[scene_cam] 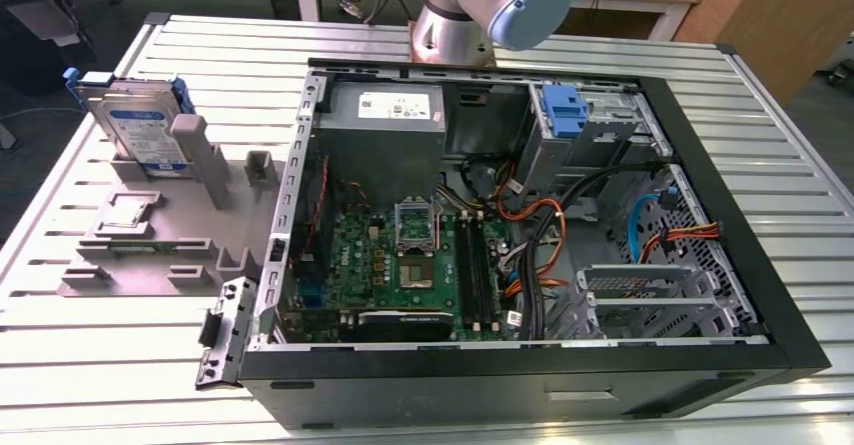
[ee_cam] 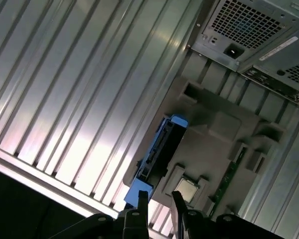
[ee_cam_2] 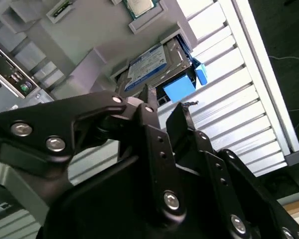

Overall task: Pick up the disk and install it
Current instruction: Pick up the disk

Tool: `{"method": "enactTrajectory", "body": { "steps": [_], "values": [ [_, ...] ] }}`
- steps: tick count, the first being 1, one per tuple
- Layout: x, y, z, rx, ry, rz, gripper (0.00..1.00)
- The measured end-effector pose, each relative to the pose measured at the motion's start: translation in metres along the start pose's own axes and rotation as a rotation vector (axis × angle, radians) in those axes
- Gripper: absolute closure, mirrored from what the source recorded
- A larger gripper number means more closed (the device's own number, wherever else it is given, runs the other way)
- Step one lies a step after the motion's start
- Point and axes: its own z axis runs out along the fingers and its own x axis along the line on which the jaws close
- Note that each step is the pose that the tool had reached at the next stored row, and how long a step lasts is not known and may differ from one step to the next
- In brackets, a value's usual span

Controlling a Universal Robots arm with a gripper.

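Arm [scene_cam: 497, 5]: in the exterior view a grey joint with a blue cap sits at the top edge, behind the open case [scene_cam: 534, 390]. Both wrist views look down past the gripper [ee_cam_2: 162, 107] onto the holder [ee_cam_2: 74, 40].

Gripper released: its black fingers [ee_cam_2: 148, 102] are spread with a gap and nothing between them. It hovers over the disk [ee_cam_2: 147, 64], apart from it. Same in the first wrist view: gripper [ee_cam: 159, 199] apart from the disk [ee_cam: 159, 149], which shows edge-on with blue rail ends.

Disk [scene_cam: 140, 130] stands upright on edge in the grey holder [scene_cam: 147, 245] on the ribbed table [scene_cam: 747, 125], at the exterior view's left, outside the case. It is not installed.

Labels: the disk has a white-and-blue label [ee_cam_2: 150, 59] facing the second wrist view, but the print is too small to read. The power supply [scene_cam: 387, 125] in the case has a white sticker [scene_cam: 396, 107], also unreadable. A chip [ee_cam: 188, 189] lies in a holder pocket near the disk.
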Motion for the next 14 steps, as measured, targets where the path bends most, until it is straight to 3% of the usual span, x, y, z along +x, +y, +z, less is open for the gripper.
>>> {"method": "enactTrajectory", "body": {
  "steps": [6,11,14],
  "values": [
    [-0.0001,-0.0002,0.0036,-0.0015,-0.0039,0.088,0.47],
    [-0.0002,-0.0005,0.0107,-0.0029,-0.0079,0.178,0.29],
    [-0.0002,-0.0006,0.0133,-0.0033,-0.0095,0.214,0.29]
  ]
}}
